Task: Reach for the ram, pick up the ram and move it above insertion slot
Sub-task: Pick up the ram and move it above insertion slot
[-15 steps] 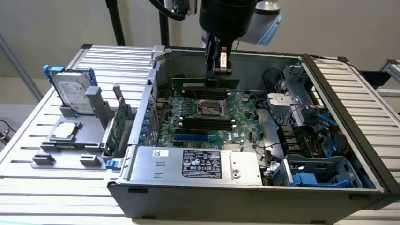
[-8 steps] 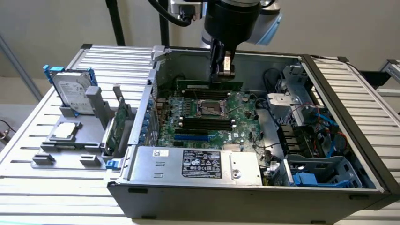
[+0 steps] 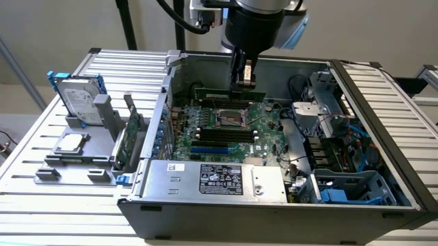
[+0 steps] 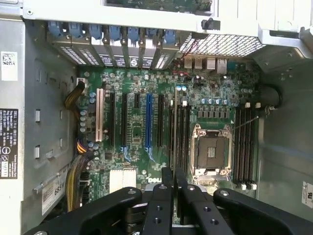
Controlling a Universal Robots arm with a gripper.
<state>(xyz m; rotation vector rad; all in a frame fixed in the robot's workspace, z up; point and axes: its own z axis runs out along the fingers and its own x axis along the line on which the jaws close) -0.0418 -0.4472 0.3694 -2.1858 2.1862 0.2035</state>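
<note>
My gripper (image 3: 243,84) hangs inside the open computer case, shut on the ram (image 3: 229,95), a long thin dark-green stick held level above the motherboard. In the wrist view the ram (image 4: 174,127) shows edge-on as a thin line running out from between my fingertips (image 4: 174,178). It lies over the bank of long black memory slots (image 4: 182,137) between the processor socket and the expansion slots. That bank (image 3: 222,135) sits in front of the socket in the exterior view. A second bank of slots (image 4: 244,142) lies on the socket's other side.
The square silver processor socket (image 3: 229,117) sits mid-board. A blue slot (image 4: 149,122) runs beside the black ones. The power supply (image 3: 215,179) fills the case front. Cables and drive cages (image 3: 342,154) crowd the exterior view's right. A hard drive (image 3: 79,100) and a green card (image 3: 130,133) stand outside.
</note>
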